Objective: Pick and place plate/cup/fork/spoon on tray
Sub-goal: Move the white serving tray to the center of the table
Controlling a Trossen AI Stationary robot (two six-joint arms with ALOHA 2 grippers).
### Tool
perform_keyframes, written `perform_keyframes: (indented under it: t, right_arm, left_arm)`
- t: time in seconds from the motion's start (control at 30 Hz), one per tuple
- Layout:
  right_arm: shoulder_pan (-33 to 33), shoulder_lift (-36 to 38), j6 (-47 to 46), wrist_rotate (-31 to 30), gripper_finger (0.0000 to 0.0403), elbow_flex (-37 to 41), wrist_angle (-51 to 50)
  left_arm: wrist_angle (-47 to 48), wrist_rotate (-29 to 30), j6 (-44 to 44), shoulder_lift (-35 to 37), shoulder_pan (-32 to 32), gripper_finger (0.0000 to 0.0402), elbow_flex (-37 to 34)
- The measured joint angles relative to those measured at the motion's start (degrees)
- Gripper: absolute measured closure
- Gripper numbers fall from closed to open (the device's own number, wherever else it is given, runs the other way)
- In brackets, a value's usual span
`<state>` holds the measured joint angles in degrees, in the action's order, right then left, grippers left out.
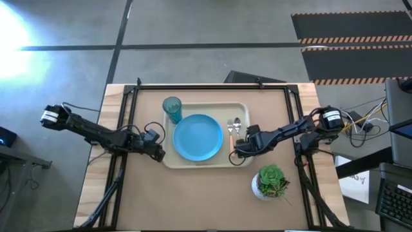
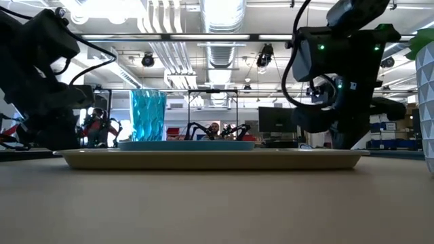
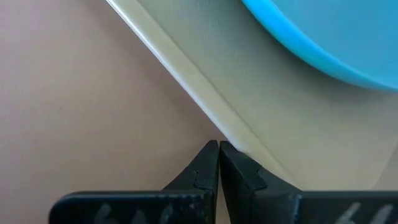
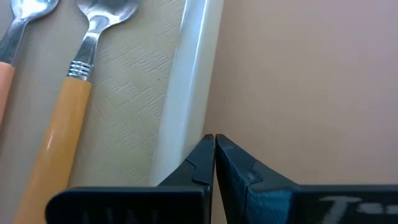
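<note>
On the bench (image 1: 129,206) there is one tray (image 1: 241,109), and on it I count one plate (image 1: 197,137), one cup (image 1: 172,108), one fork (image 1: 230,133) and one spoon (image 1: 237,128); one plant in a white pot (image 1: 270,182) stands on the bench near the tray's front right corner, apart from it. In the high view the plate lies in the middle of the tray, the cup stands at the far left corner just beside the plate, and the fork and spoon lie side by side along the right part of the tray, the spoon nearer to the rim. The left gripper (image 1: 156,153) is at the tray's left edge near the front, and the right gripper (image 1: 237,152) is at the tray's right rim near the front, just beside the two handles. The low view shows what the high view does not: the cup (image 2: 148,116) rises well above the rim of the tray (image 2: 210,159), and behind it is a room with monitors and ceiling pipes. The left wrist view shows its gripper (image 3: 219,163) clenched, fingers pressed together and holding nothing, at the outer rim of the tray (image 3: 186,78), with an edge of the plate (image 3: 323,37) beyond. The right wrist view shows its gripper (image 4: 214,158) clenched and empty too, at the rim, and the spoon (image 4: 74,93) with its orange handle beside the fork (image 4: 15,43).
</note>
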<state>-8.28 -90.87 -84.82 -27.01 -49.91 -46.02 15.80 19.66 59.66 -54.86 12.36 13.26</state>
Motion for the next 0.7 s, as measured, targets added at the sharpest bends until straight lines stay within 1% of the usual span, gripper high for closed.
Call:
perform_keyframes:
  t: [0.3, 0.43, 0.6, 0.7]
  right_arm:
    - [-5.08, 0.00, -7.52, 0.46, 0.0394, 0.00, -0.82]
    - [-5.37, -0.01, -7.42, 0.50, 0.0394, 0.00, -1.77]
    - [-5.06, 0.00, -5.64, 0.49, 0.0394, 0.00, -2.37]
    - [-4.95, -0.01, -5.19, 0.44, 0.0394, 0.00, -2.54]
  left_arm:
    - [0.57, -1.36, 0.00, 0.54, 0.11, 0.0401, 0.11]
    - [0.00, -2.89, -0.04, 0.51, 0.49, 0.0401, 0.66]
    - [-0.14, -2.88, 0.06, 0.05, 2.44, 0.0401, 1.65]
    - [-0.19, -2.54, 1.64, -0.96, 3.71, 0.0401, 2.05]
